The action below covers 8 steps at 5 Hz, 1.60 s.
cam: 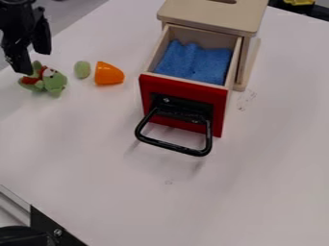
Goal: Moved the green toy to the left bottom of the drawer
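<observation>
1. Black rounded part [22, 236], lower left corner, cut off by the view's edge; a black plate [55, 229] with a bolt lay beside it, and a pale metal rail [14, 201] ran up to the left edge.
2. Counter [116, 187], whitish, with 2 small patches of faint dark marks: 1 below the handle, 1 to the right of the drawer.
3. Handle [172, 146], black, a bent loop jutting from the drawer's front.
4. Drawer [183, 103], red front with pale wooden sides, standing pulled out and open at the top.
5. Blue cloth [196, 62], 1 rumpled piece, lying inside the drawer.
6. Wooden cabinet [212, 17], pale, behind the drawer, with a dark slot in its top at the view's upper edge.
7. Orange piece [108, 74], rounded at 1 end, on the counter just left of the drawer.
8. Pale green egg-shaped piece [82, 69], on the counter between the orange piece and the toy.
9. Green toy [54, 81], with red and white parts, outside the drawer, on the counter at the left of the view.
10. End effector [32, 62], black, upper left, its 2 fingers spread apart, tips down close to the toy; whether they touched it could not be told.
11. Yellow item [299, 2], upper right corner, on a dark surface.
</observation>
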Tool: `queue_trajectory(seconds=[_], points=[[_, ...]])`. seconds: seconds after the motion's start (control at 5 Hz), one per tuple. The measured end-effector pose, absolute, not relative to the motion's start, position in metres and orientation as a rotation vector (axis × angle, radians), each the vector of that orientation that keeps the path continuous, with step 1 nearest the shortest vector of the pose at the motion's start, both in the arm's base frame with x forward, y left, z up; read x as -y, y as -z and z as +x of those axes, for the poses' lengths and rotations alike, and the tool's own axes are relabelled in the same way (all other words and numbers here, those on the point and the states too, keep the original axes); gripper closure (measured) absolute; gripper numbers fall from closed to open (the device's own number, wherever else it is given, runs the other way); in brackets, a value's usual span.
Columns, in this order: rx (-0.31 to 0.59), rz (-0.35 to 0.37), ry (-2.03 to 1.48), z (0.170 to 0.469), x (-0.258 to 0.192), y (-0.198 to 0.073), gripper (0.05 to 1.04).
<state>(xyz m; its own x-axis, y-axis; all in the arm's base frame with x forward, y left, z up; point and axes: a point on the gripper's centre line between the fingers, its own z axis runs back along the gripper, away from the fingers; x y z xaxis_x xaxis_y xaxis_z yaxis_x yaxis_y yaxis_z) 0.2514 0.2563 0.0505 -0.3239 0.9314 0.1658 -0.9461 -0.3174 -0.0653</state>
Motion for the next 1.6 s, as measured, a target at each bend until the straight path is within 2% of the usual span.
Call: queue_trajectory(seconds=[0.2,0.4,0.6,0.8,1.0,1.2,1.6], points=[[0.116,0.136,-1.903,0.249,-0.256,-0.027,0.098],[0.061,0.124,-1.922,0.249,-0.255,-0.009,0.098],[0.033,0.120,-1.926,0.250,-0.256,-0.006,0.134],[0.026,0.121,-1.945,0.249,-0.257,-0.005,0.390],[0.022,0.122,-1.959,0.246,-0.260,-0.005,0.506],[0.008,0.166,-1.971,0.239,-0.261,-0.008,0.514],[0.120,0.123,-1.988,0.234,-0.253,-0.062,0.514]])
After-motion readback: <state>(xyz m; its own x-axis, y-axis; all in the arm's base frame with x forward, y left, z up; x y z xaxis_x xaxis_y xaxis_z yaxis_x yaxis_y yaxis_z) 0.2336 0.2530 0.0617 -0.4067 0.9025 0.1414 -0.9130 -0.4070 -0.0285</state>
